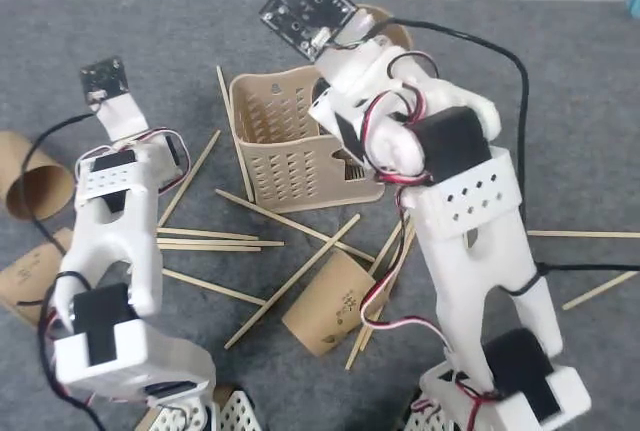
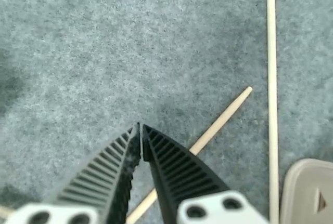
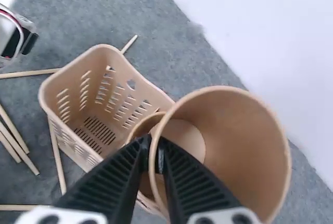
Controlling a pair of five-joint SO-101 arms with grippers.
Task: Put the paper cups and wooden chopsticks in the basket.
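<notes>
Right wrist view: right fingers (image 3: 120, 178) pinch cup (image 3: 235, 140) rim near basket (image 3: 78, 95); left fingers (image 2: 108, 178) closed

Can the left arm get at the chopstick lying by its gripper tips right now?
Probably yes: the chopstick lies bare on the carpet beside the tips of the left gripper, with nothing over it. The gripper is shut, so it would have to open first.
</notes>
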